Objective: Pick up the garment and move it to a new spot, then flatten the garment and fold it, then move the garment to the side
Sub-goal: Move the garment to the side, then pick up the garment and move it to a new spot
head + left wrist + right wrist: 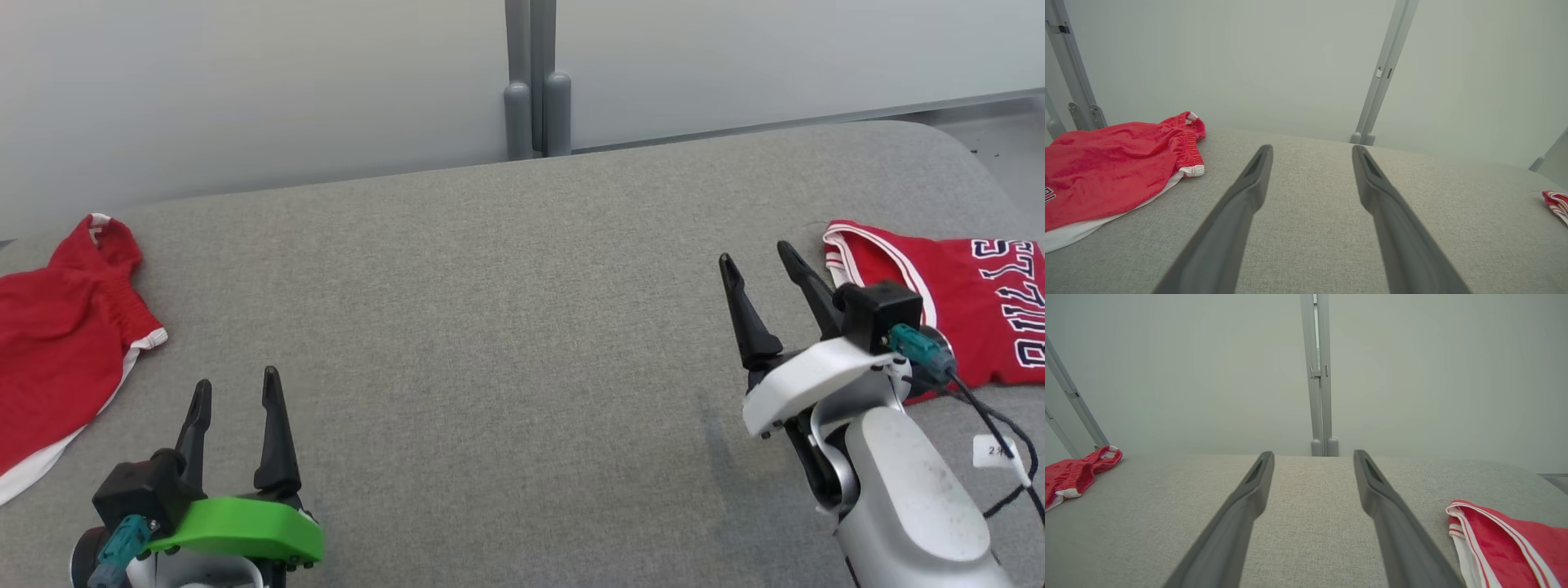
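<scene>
Red jersey (pixel 967 314), shorts (pixel 57 343) cut off at edges; left tool (pixel 237 377), right tool (pixel 755 252) wide.

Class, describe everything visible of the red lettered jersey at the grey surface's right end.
The red jersey is knit-looking fabric with white-and-red striped trim at one opening and dark, white-outlined block letters running sideways. It lies fairly flat on the grey cloth surface, partly cut off by the picture's edge.

The head view's edges cut off the red shorts (pixel 57 327) at left and the jersey (pixel 971 318) at right.
</scene>
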Tool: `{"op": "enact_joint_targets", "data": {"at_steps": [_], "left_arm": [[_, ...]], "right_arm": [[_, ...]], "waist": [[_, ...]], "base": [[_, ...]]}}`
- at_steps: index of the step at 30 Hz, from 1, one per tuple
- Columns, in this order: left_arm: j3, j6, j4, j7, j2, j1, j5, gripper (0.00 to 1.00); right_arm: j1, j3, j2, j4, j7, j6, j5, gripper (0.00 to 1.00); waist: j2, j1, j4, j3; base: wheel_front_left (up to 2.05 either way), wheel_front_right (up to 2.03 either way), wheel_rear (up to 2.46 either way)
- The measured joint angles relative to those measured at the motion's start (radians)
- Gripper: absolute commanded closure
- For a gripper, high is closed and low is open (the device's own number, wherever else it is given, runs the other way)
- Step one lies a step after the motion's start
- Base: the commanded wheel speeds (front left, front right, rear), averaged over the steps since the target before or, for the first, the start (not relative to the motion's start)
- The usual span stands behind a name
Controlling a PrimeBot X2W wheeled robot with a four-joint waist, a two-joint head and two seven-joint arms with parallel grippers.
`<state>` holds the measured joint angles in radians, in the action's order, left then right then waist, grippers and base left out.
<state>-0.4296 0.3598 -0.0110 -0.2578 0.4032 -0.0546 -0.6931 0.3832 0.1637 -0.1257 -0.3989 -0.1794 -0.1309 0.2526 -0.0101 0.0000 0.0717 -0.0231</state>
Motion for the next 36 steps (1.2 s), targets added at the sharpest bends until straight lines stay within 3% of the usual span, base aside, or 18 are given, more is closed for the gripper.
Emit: {"op": "enact_joint_targets", "data": {"at_steps": [5, 12, 22, 36], "left_arm": [[0.015, -0.012, 0.027, 0.000, -0.015, 0.028, 0.003, 0.00], [0.034, -0.058, 0.058, -0.003, -0.031, 0.044, 0.022, 0.00], [0.053, -0.104, 0.089, -0.003, -0.057, 0.048, 0.066, 0.00], [0.072, -0.123, 0.102, -0.003, -0.076, 0.047, 0.095, 0.00]], "right_arm": [[-0.142, -0.062, 0.055, 0.162, 0.047, 0.000, -0.058, 0.00], [-0.248, -0.100, 0.074, 0.295, 0.090, 0.000, -0.085, 0.00], [-0.304, -0.100, 0.076, 0.346, 0.109, 0.000, -0.060, 0.00], [-0.316, -0.100, 0.076, 0.357, 0.116, 0.000, -0.043, 0.00]], "waist": [[0.0000, 0.0000, -0.027, 0.012], [0.0000, 0.0000, -0.051, 0.011], [0.0000, 0.0000, -0.073, 0.015], [0.0000, 0.0000, -0.074, 0.008]], "base": [[0.00, 0.00, 0.00], [0.00, 0.00, 0.00], [0.00, 0.00, 0.00], [0.00, 0.00, 0.00]]}}
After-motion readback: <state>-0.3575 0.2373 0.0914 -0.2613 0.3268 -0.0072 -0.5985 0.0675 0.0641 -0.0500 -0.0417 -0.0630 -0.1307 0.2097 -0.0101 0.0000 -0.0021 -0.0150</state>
